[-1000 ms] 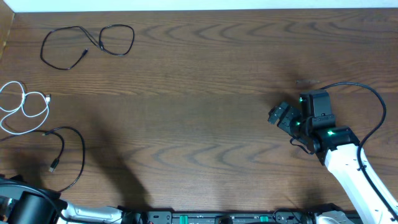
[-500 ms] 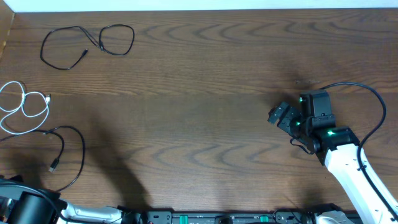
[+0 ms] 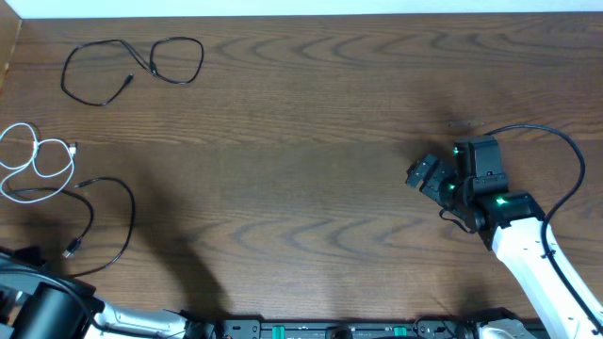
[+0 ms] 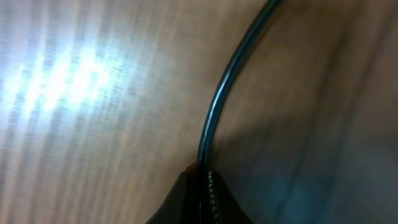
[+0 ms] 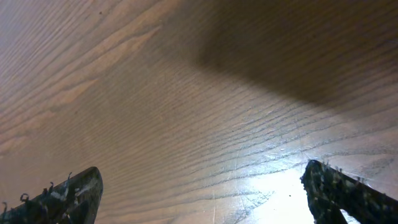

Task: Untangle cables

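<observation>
One black cable [image 3: 132, 68] lies in loops at the far left of the table. The white cable [image 3: 38, 165] lies coiled at the left edge. A second black cable [image 3: 124, 221] curves below it at the front left. My left gripper [image 4: 203, 186] is shut on this second black cable [image 4: 217, 106]; in the overhead view only its arm [image 3: 42, 306] shows, at the front-left corner. My right gripper [image 3: 429, 177] hovers open and empty over bare wood at the right, far from all cables. Its two fingertips frame bare table in the right wrist view [image 5: 202, 193].
The right arm's thick black wire [image 3: 565, 151] loops behind its wrist. The wooden table's left edge [image 3: 8, 56] runs close to the cables. A white strip [image 3: 301, 8] borders the table's far edge.
The front-left black cable has shifted: its loop has swung a little right and up, and its plug end moved left. The left arm has moved slightly farther into view. The right arm is still.
</observation>
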You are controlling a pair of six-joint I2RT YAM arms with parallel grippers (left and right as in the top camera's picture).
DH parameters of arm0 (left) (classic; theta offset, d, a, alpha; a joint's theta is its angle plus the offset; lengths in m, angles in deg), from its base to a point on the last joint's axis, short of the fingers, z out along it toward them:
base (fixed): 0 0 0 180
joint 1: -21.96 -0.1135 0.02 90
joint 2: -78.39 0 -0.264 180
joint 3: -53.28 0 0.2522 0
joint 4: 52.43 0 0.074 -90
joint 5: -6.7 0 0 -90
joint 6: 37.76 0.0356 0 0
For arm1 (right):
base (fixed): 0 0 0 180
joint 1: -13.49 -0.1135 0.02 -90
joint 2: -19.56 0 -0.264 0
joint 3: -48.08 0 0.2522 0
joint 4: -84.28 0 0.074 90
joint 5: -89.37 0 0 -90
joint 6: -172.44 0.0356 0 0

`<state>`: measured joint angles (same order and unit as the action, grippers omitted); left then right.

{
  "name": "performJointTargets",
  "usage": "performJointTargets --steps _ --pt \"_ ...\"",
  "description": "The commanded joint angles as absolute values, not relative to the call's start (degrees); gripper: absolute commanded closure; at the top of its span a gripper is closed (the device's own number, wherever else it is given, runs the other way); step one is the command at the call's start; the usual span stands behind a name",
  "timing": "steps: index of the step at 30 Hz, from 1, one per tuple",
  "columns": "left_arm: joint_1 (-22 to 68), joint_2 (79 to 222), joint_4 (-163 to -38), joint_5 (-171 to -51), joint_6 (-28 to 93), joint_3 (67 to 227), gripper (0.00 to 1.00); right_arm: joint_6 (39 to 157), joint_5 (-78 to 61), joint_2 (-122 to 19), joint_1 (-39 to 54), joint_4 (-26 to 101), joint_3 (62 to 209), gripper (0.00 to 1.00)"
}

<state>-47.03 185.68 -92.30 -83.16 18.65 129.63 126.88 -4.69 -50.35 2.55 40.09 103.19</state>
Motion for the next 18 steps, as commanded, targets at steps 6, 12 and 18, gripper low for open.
performJointTargets --steps 6,12,18 --pt "-44.7 186.9 -90.9 -82.6 20.5 129.7 0.92 126.1 -4.0 -50.2 2.6 40.0 103.4 0.01" --pt "-44.7 186.8 -90.9 -82.8 20.5 130.3 0.58 126.1 -4.0 -50.2 2.6 40.0 103.4 0.01" --pt "-43.7 182.6 -91.8 -82.9 20.8 132.6 0.53 126.1 -4.0 -50.2 2.6 40.0 103.4 0.01"
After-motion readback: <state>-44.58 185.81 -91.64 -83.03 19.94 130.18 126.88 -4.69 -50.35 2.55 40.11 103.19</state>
